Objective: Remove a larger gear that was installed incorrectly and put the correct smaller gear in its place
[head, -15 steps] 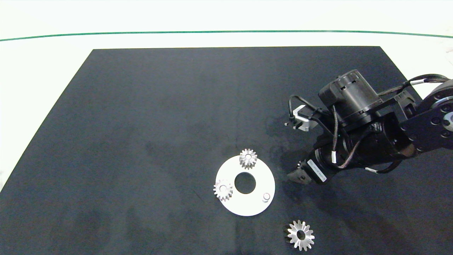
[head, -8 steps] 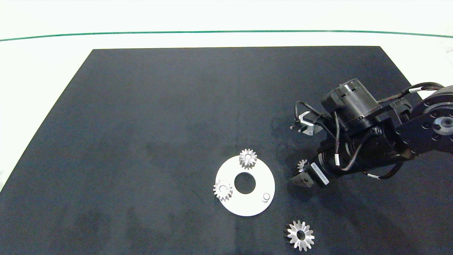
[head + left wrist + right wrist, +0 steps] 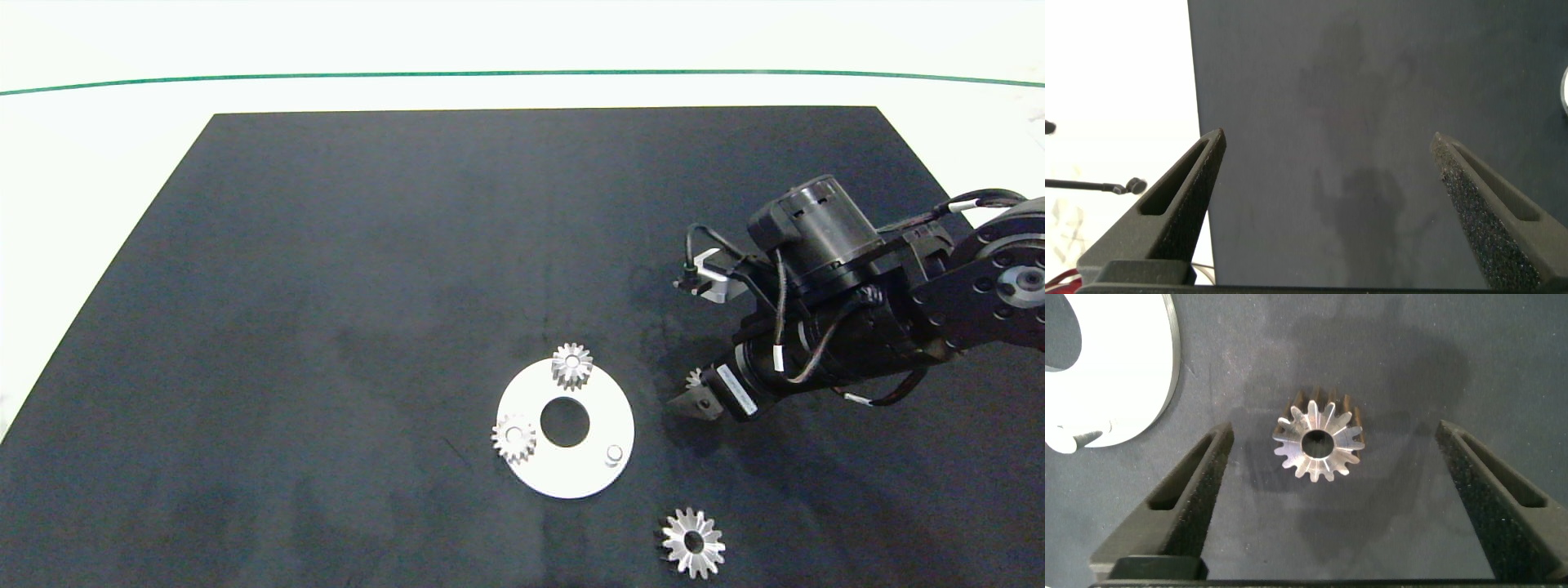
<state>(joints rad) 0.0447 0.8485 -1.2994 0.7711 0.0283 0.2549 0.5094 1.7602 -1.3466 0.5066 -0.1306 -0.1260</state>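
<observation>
- Silver and short-toothed, the small metal gear with a round centre hole (image 3: 1319,442) lies flat on the black mat (image 3: 367,269), between the spread grey fingers of the right gripper (image 3: 1335,498), clear of both pads and a little nearer one of them.
- Because the gear is round, it has no long axis to line up with; my judgement is that the coming grasp depends only on centring the jaws over it and lowering them.
- From above, that smaller gear (image 3: 695,378) shows only as a sliver at the gripper's tip, just beside the white round plate with a wide centre hole (image 3: 596,482), on the side toward the mat's right edge.
- Two like silver gears (image 3: 571,365) sit on the plate's pegs, and a third peg (image 3: 614,453) stands bare.
- Wide, star-like, with long pointed teeth, the larger silver gear (image 3: 692,542) lies flat near the mat's front edge, off the plate, so the removal looks done.
- Only the wrist view shows the whole smaller gear and the jaws' gap; only the overhead view shows the larger gear.
- Far off, the left gripper (image 3: 1327,204) hangs with fingers spread and nothing between them over the mat's left edge.
</observation>
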